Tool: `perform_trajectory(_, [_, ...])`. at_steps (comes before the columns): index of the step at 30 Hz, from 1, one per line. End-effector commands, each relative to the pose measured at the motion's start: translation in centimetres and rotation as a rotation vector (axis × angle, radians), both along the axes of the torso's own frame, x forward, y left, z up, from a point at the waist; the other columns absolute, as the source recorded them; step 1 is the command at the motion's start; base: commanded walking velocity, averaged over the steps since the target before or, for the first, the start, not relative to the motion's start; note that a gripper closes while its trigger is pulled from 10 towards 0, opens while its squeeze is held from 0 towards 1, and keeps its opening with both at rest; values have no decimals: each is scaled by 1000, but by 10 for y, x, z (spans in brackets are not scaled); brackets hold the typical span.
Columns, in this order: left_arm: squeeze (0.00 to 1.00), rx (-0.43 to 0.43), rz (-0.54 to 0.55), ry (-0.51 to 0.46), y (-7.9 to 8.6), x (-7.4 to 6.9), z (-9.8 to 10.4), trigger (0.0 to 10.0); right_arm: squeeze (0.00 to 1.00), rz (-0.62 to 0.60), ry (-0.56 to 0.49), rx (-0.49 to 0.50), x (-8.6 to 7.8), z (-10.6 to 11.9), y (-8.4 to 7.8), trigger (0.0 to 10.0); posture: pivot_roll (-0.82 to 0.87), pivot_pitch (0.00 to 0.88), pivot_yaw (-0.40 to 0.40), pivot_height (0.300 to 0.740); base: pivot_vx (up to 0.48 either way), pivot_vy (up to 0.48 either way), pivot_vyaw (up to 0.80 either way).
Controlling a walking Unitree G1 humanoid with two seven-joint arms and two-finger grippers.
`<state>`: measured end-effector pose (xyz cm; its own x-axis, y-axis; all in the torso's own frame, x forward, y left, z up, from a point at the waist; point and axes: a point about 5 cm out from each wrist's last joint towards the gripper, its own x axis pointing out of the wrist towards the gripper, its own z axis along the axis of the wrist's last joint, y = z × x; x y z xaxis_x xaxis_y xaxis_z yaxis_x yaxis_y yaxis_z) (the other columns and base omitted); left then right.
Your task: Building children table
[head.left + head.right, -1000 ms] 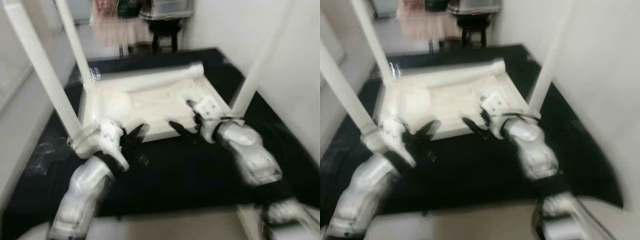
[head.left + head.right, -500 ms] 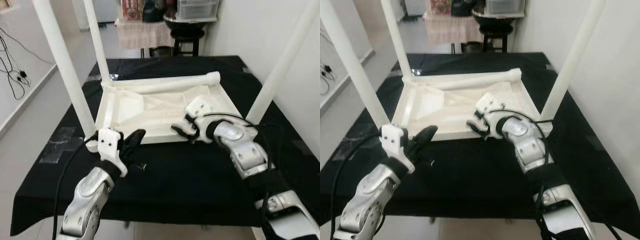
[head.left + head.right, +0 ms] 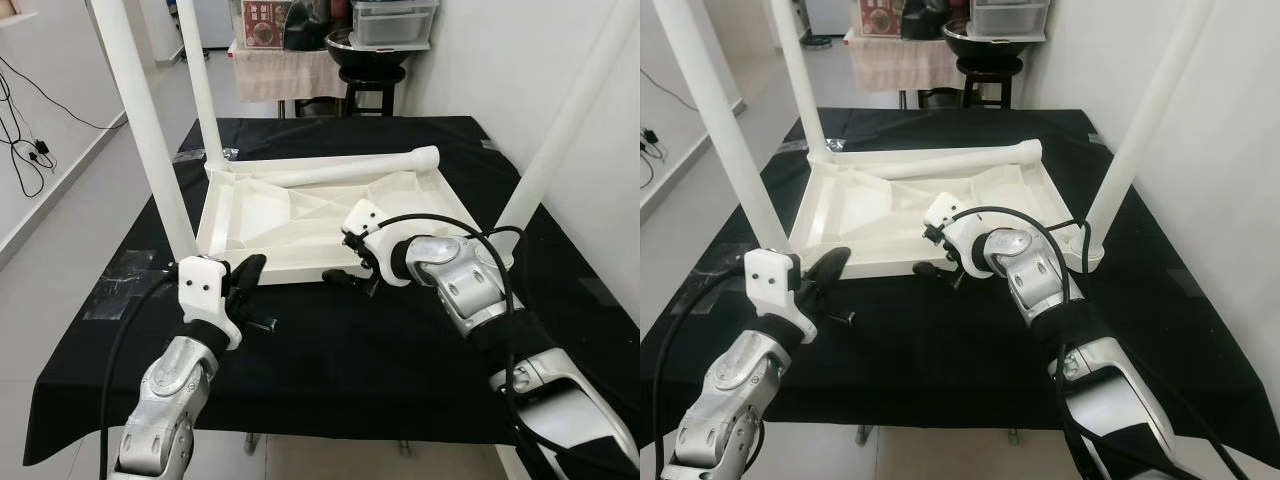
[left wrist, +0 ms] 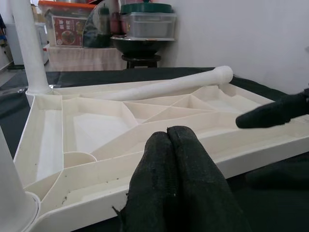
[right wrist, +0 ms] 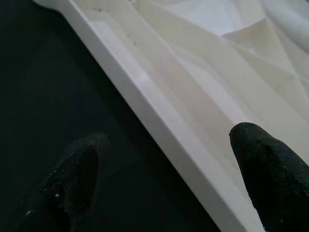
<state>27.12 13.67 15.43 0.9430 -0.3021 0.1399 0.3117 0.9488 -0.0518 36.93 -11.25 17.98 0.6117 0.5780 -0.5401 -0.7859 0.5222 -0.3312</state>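
1. While the white tabletop (image 3: pixel 320 215) lies upside down on the black cloth (image 3: pixel 330 350) that covers the table, three of its legs stand upright: the near left leg (image 3: pixel 150 135), the far left leg (image 3: pixel 203 85) and the right leg (image 3: pixel 560 130).
2. A loose leg (image 3: pixel 340 170) lies flat along the tabletop's far edge, its rounded end pointing right.
3. My left hand (image 3: pixel 243 285) sits just near of the tabletop's near left corner, beside the base of the near left leg, with its fingers (image 4: pixel 169 188) pressed together and holding nothing.
4. In my left wrist view those fingers point across the near rim toward the ribbed underside (image 4: pixel 145 116) of the tabletop.
5. My right hand (image 3: pixel 352 265) is at the middle of the tabletop's near rim (image 5: pixel 159 125), fingers spread.
6. One right finger (image 5: pixel 268 159) is over the inner side of that rim and the other (image 5: pixel 72 174) is over the cloth on the outer side, so the rim lies between them; I cannot tell whether either one touches it.
7. Beyond the table's far edge stand a dark stool (image 3: pixel 375 80) with a bowl on it and a small cloth-draped stand (image 3: pixel 285 65) carrying boxes.
8. A black cable (image 3: pixel 25 150) hangs against the wall on the left.
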Motion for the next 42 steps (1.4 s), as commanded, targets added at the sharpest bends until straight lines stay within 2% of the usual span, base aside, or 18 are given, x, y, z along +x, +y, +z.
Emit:
perform_trajectory(1, [0,25,18,12,3,-1,-3,10000,0,20,15,-21,0,0,5,10000,-40,67,-15,740,0,0,0])
perform_trajectory(7, [0,33,51,17,6,-1,-4,10000,0,26,103,-80,4,-6,14,10000,-37,73,-17,740,0,0,0])
perform_trajectory(11, [0,34,58,18,6,-1,-4,10000,0,13,128,-94,7,-7,15,10000,-34,76,-18,740,0,0,0])
perform_trajectory(13, [0,34,59,20,6,-1,-4,10000,0,-7,179,-132,9,-10,15,10000,-33,77,-18,740,0,0,0])
perform_trajectory(14, [0,34,59,20,6,-1,-4,10000,0,-11,197,-144,9,-12,15,8118,-32,78,-19,740,0,0,0])
perform_trajectory(15, [0,35,59,21,5,-1,-4,10000,0,-14,211,-152,9,-13,15,3529,-32,78,-19,740,0,0,0])
perform_trajectory(16, [0,35,59,21,5,-1,-4,10000,0,-13,216,-162,9,-14,15,0,-31,78,-20,740,0,0,0])
perform_trajectory(25, [0,35,64,20,5,0,-3,10000,0,-6,255,-170,8,-15,16,0,-27,77,-25,740,0,0,0])
perform_trajectory(36, [0,32,62,22,5,1,-4,10000,0,59,327,-98,0,-9,23,0,-30,74,-21,740,0,0,0])
perform_trajectory(39, [0,33,63,22,6,1,-4,10000,0,213,414,68,-28,2,43,0,-29,76,-20,740,0,0,0])
perform_trajectory(40, [0,33,63,22,6,1,-4,10000,0,213,414,68,-28,2,43,0,-29,76,-20,740,0,0,0])
perform_trajectory(42, [0,32,65,22,6,1,-4,10000,0,242,434,92,-38,-1,48,0,-30,76,-21,740,0,0,0])
